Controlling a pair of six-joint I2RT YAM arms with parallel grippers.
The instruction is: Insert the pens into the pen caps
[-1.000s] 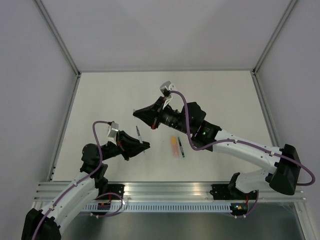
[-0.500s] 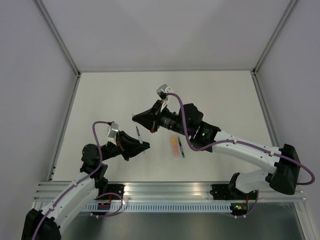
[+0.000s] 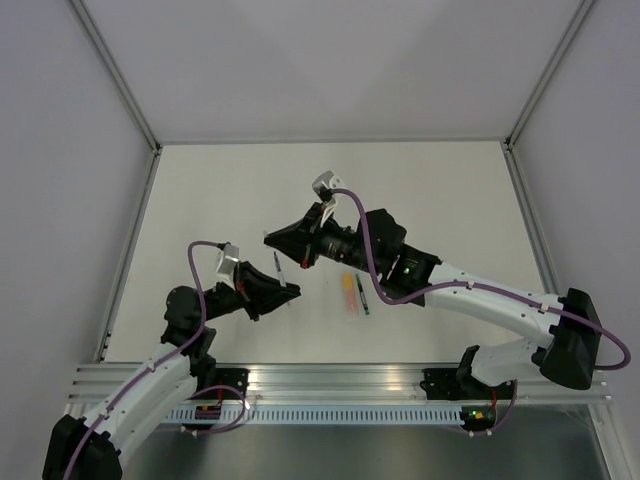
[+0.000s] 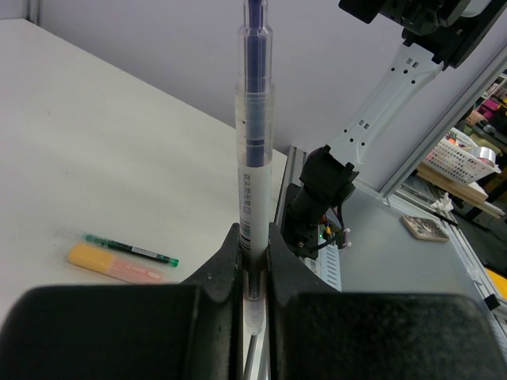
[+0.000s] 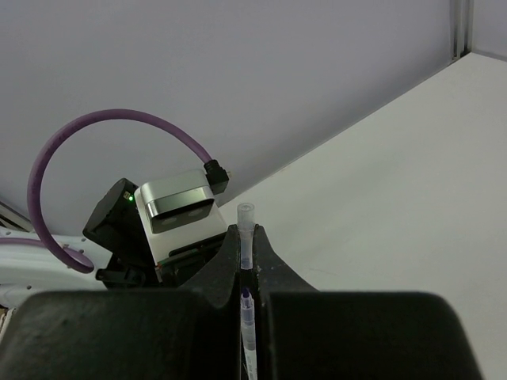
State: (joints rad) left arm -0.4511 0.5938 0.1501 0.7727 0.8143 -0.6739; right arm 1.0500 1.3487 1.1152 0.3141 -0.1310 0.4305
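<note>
My left gripper [image 3: 291, 290] [image 4: 253, 237] is shut on the lower barrel of a white pen [image 3: 277, 269] [image 4: 253, 150] with a clear front and a blue tip, which it holds pointing up and away. Above it, my right gripper [image 3: 268, 238] [image 5: 247, 237] is shut on a small clear pen cap [image 5: 246, 228], close over the pen's tip. In the right wrist view the blue pen tip [image 5: 246, 299] shows in the slot between the fingers, just below the cap. A pale orange pen [image 3: 348, 293] [image 4: 111, 264] and a dark pen with green ends [image 3: 361, 293] [image 4: 131, 250] lie side by side on the table.
The white table [image 3: 220, 190] has aluminium frame rails [image 3: 340, 380] along its near edge and grey walls around it. The left wrist camera [image 5: 178, 206] and its purple cable [image 5: 71, 158] sit just behind the cap. The right arm's base [image 4: 325, 198] stands at the table's edge.
My right gripper has moved a little left and down with the cap, closer to the tip of the pen. The left arm and the pens on the table have not moved.
</note>
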